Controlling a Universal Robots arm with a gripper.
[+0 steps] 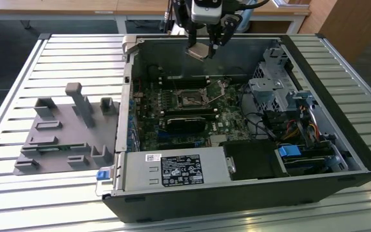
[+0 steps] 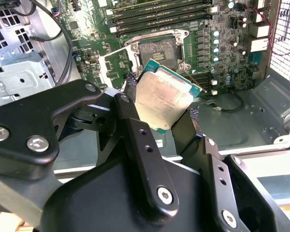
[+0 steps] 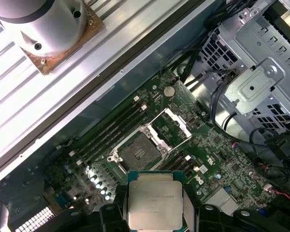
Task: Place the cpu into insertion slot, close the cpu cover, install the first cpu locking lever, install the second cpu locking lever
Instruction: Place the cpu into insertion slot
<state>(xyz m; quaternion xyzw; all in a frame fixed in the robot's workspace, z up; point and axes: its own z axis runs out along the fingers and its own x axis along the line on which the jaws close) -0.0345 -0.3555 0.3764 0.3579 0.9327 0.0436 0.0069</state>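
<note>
Hand (image 2: 160,104) grips cpu (image 2: 162,96) above bare insertion slot (image 2: 154,50); cpu cover (image 2: 103,70) apparently raised.

A table (image 1: 18,63) of pale metal slats filled the foreground, its ribs catching soft light. Behind it stood a wooden desk (image 1: 76,6) on white legs (image 1: 118,23), above a dark grey floor (image 1: 5,34). A brown wooden cabinet (image 1: 353,24) rose at the exterior view's far right edge
</note>
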